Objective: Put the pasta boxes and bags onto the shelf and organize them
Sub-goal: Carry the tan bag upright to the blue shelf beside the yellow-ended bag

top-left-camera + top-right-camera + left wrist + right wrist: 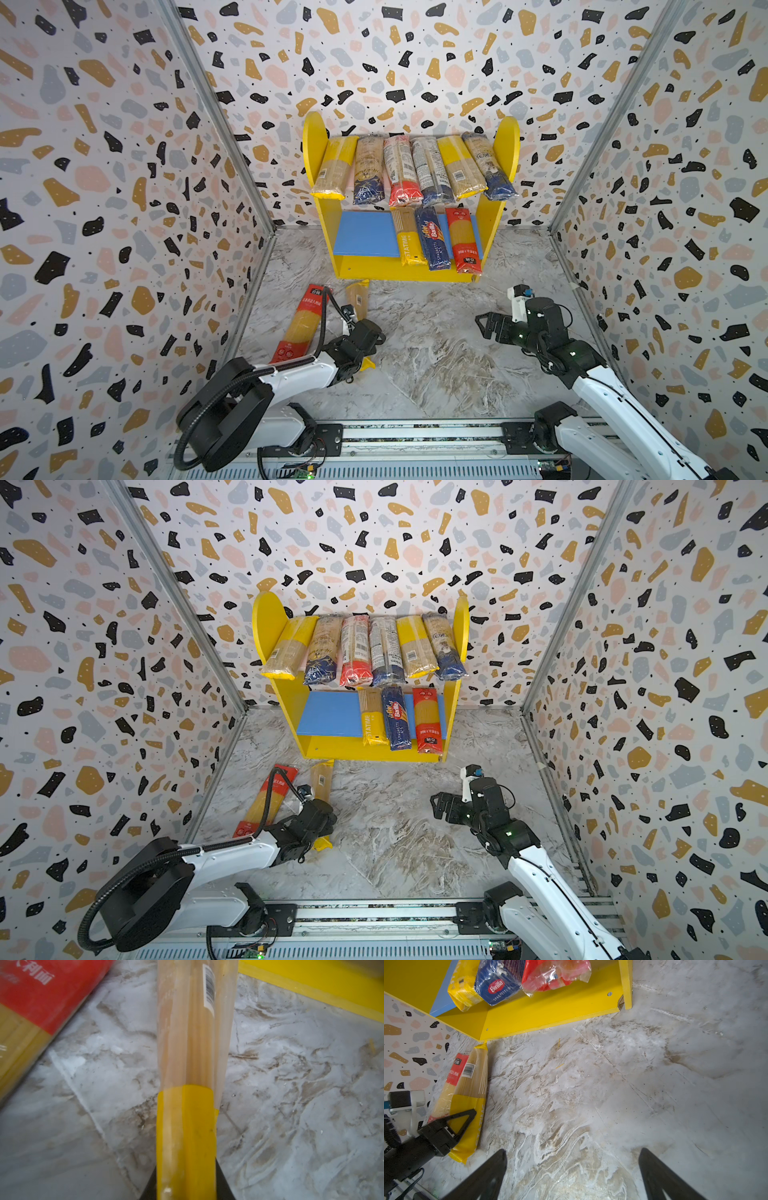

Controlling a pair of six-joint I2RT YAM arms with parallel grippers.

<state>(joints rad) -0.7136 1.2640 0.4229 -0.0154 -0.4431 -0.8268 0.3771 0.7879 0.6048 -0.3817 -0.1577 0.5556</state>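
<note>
The shelf stands at the back wall. Its upper board carries several pasta packs in a row. On the blue lower board lie a yellow STATIME pack, a blue Barilla box and a red pack. On the floor lie a red-ended pack and a yellow-ended pack. My left gripper is shut on the near yellow end of that pack. My right gripper stands open and empty over bare floor.
Patterned walls close in on the left, back and right. The marble floor lies between the two arms. The left half of the blue lower board holds nothing. A few loose noodle bits lie on the floor before the shelf.
</note>
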